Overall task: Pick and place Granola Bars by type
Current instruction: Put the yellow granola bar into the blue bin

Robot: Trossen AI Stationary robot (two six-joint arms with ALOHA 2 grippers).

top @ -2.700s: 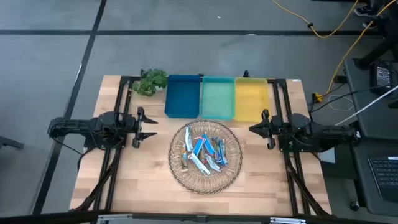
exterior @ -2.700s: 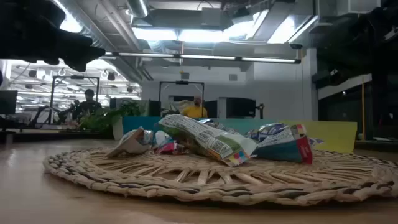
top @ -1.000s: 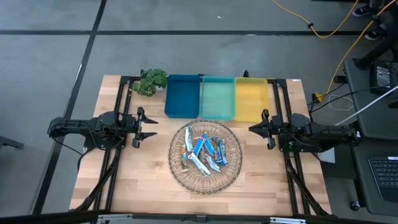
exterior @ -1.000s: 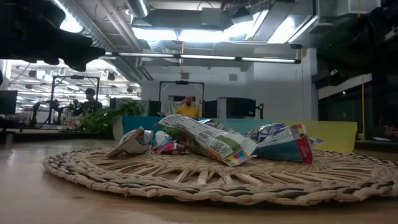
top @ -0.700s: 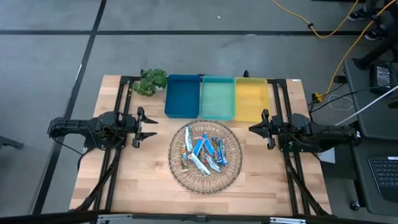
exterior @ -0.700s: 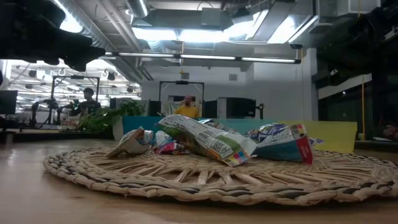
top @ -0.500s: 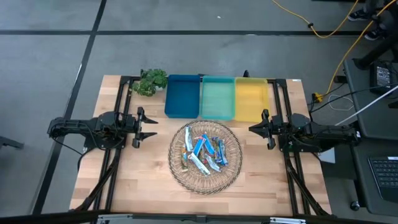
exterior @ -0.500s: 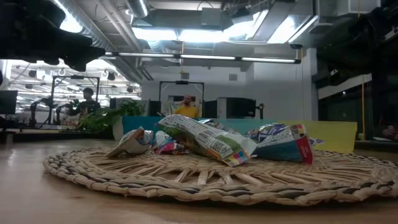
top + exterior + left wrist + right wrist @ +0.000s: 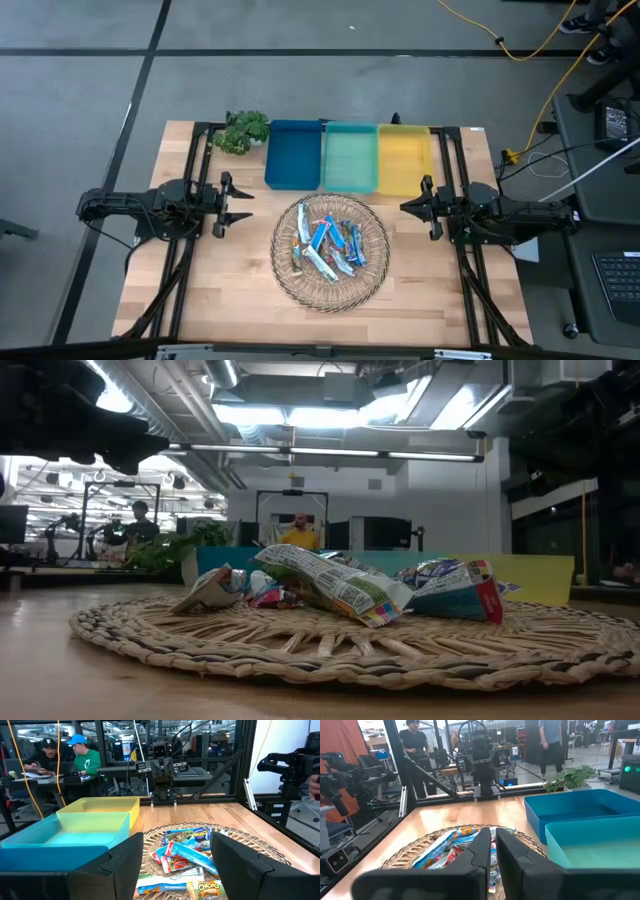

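Note:
The Granola Bars (image 9: 326, 247) lie in a loose heap on a round woven tray (image 9: 283, 270) at the table's middle. Their wrappers are mostly blue, with some silver-white, red and orange ones; the low view shows the heap (image 9: 335, 587) resting on the weave (image 9: 300, 650). My left gripper (image 9: 243, 205) stands open and level at the table's left, pointing at the tray; its wrist view shows the bars (image 9: 184, 851) beyond its spread fingers (image 9: 120, 865). My right gripper (image 9: 405, 207) stands shut and level at the table's right, its fingers (image 9: 482, 850) close together.
Three open bins stand side by side along the far edge behind the tray: blue (image 9: 293, 153), teal (image 9: 351, 158), yellow (image 9: 404, 158). A green leafy plant (image 9: 243, 131) sits at the far left corner. Bare wood lies near the front edge. People stand in the room beyond.

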